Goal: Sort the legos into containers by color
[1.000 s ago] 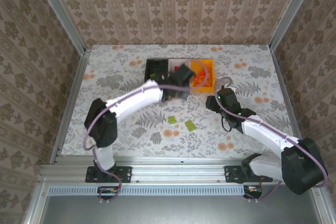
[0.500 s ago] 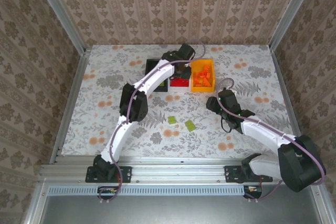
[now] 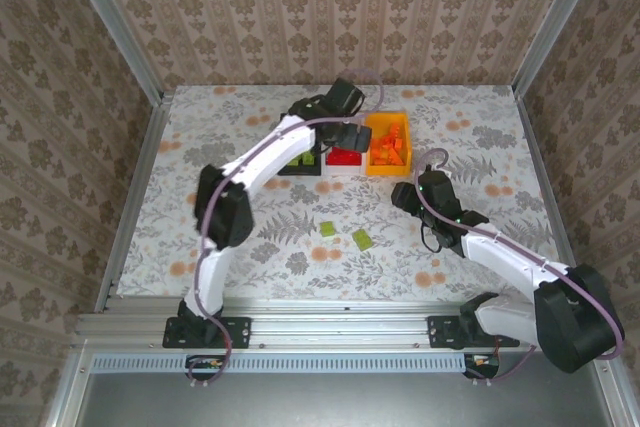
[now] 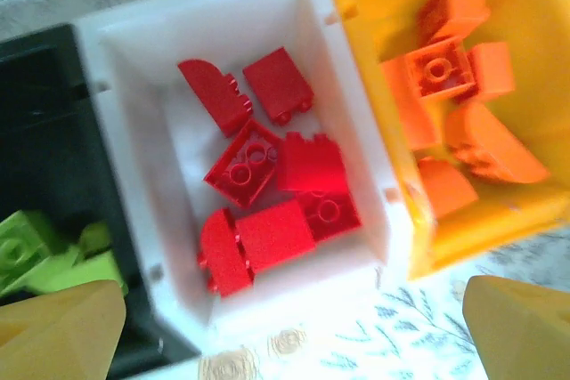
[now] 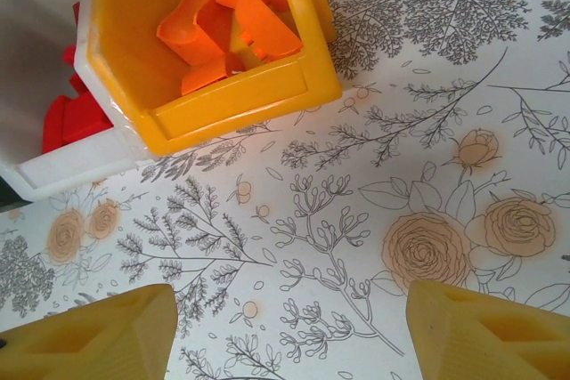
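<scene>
Over the row of three small open-topped plastic bins, the white left arm (image 3: pixel 262 162) reaches out with its jaws spread wide and holding nothing. They hang above the white bin (image 4: pixel 120 144), which holds the red lego blocks (image 4: pixel 267 180). The black bin (image 4: pixel 40 131) to one side has yellow-green lego blocks (image 4: pixel 44 251) in its corner, and the orange-yellow bin (image 4: pixel 374 6) on the other side holds orange lego blocks (image 4: pixel 463 104).

The right arm (image 3: pixel 495 247) hangs above the floral tabletop (image 5: pixel 427 131), just beside the orange-yellow bin. Its jaws are also open and empty.

Two loose yellow-green lego pieces (image 3: pixel 327 229) lie on the tabletop nearer the arm bases, well apart from the bins. The sort looks nearly done, and the step in hand is the reach for the next piece. That calls for either arm to come down over one loose piece, close on it squarely, and carry it to the black bin.

The overhead view places the loose pieces between the two arms. The left wrist view looks straight into the bins and suggests that no colour is mixed. The right wrist view gives the bare tabletop under the right jaws.
</scene>
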### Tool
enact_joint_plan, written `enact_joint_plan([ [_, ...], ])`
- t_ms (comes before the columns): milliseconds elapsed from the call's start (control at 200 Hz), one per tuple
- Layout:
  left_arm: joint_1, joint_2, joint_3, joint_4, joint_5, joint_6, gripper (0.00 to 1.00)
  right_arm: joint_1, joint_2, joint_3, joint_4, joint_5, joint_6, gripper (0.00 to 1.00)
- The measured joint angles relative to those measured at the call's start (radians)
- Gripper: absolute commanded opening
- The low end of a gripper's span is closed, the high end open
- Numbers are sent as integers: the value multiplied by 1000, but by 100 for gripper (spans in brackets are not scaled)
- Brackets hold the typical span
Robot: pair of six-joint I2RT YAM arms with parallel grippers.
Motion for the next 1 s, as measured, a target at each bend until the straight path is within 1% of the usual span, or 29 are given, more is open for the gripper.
enact_joint_plan([
  [105,-48,-280,-343,137,-20,-79,100,0,2,0,4,-9,0,70],
  [180,-75,-410,-543,211,-8,-169,96,0,3,0,8,-13,0,70],
  [260,-103,-463,-726,265,-20,-291,92,0,5,0,11,-22,0,70],
  [310,-127,-459,-819,284,-35,-359,92,0,5,0,11,-28,0,70],
  [370,-165,-435,-892,284,-50,-433,91,0,5,-1,14,-29,0,70],
  [420,-193,-408,-918,283,-57,-480,91,0,4,-2,19,-31,0,70],
  [500,-216,-367,-913,293,-64,-535,88,0,4,-2,19,-34,0,69],
  [560,-216,-338,-897,305,-74,-566,82,0,4,-2,19,-41,0,69],
  [600,-215,-323,-889,314,-81,-581,77,0,2,-2,19,-48,0,69],
  [705,-211,-286,-874,332,-98,-611,52,0,-23,-11,19,-54,0,69],
  [730,-209,-278,-873,336,-100,-621,49,0,-33,-14,18,-54,0,69],
  [815,-208,-256,-872,342,-101,-625,46,0,-57,-16,18,-54,0,69],
  [955,-209,-233,-872,347,-105,-634,46,0,-66,-17,18,-54,0,68],
  [1000,-210,-233,-872,348,-108,-637,44,0,-66,-17,18,-54,0,69],
])
